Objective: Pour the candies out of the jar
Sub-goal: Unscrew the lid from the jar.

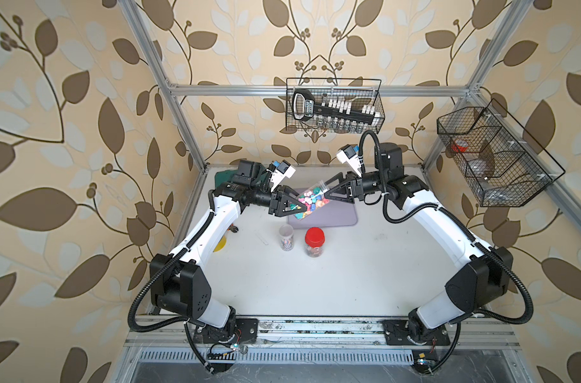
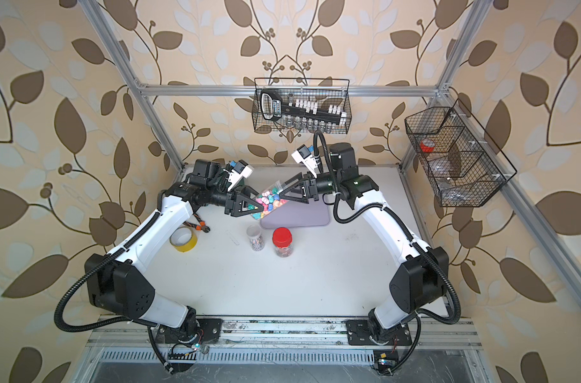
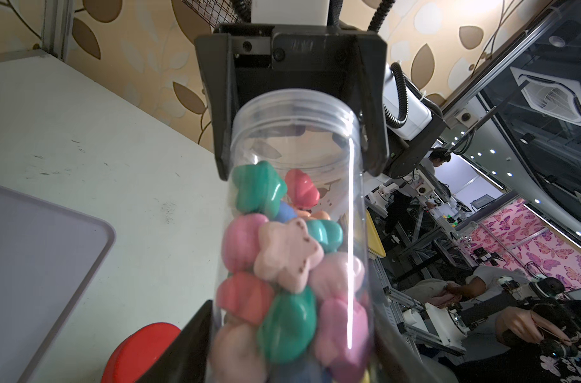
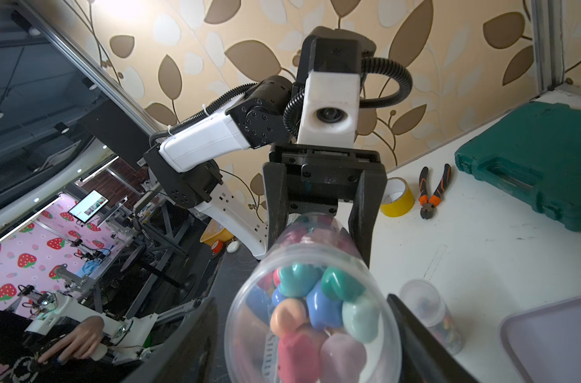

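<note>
My left end effector clamps the base of the clear plastic jar of pastel star candies above the flat lilac tray. The jar's long axis rises toward my right end effector, apparently spread open around the mouth.

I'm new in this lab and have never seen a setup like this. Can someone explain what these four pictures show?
A robot's left arm and right arm stand at a white table. Two pictures look down from overhead, side by side; two come from a camera on each wrist. The left claw grips a clear jar of coloured candies, tilted, near a grey tray. The right claw has its jaws either side of the jar's open mouth; whether they press it is unclear. On the table stand a red-lidded jar and a small clear jar; tape, pliers and a green case lie near the left arm.
</note>
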### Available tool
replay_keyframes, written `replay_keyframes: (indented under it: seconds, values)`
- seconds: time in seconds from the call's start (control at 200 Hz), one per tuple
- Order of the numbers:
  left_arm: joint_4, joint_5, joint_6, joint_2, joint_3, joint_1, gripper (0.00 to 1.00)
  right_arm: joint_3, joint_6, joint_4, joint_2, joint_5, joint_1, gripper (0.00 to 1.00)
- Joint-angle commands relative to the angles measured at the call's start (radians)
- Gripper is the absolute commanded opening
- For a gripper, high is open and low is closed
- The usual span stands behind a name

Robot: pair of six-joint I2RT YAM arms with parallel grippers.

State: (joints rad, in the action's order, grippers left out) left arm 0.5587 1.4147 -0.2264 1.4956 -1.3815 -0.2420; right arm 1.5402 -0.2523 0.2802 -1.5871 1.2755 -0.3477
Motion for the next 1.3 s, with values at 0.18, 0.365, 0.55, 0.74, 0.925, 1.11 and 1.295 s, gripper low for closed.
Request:
replay_keyframes:
  seconds: [0.18, 0.365, 0.55, 0.74, 0.925, 1.11, 1.295]
  values:
    - [0.013, -0.135, -0.061, -0.086, -0.046, -0.003, 0.59, 0.083, -0.239, 0.101, 0.033, -0.114, 0.067, 0.81]
    - [-0.047, -0.363, -0.068, -0.159, 0.002, -0.005, 0.58, 0.193, -0.186, 0.381, -0.002, -0.193, 0.078, 0.82]
    - [-0.031, -0.505, -0.121, -0.211, 0.021, -0.015, 0.57, 0.225, -0.180, 0.442, -0.022, -0.195, 0.077, 0.83]
    - [-0.013, -0.524, -0.137, -0.237, 0.032, -0.019, 0.57, 0.244, -0.201, 0.444, -0.071, -0.202, 0.046, 0.83]
    - [-0.003, -0.510, -0.135, -0.246, 0.050, -0.022, 0.57, 0.311, -0.206, 0.445, -0.136, -0.215, -0.005, 0.84]
    - [-0.027, -0.463, -0.110, -0.245, 0.062, -0.023, 0.57, 0.344, -0.213, 0.444, -0.192, -0.220, -0.018, 0.84]
    - [-0.045, -0.451, -0.097, -0.242, 0.064, -0.025, 0.57, 0.346, -0.219, 0.444, -0.217, -0.213, -0.021, 0.83]
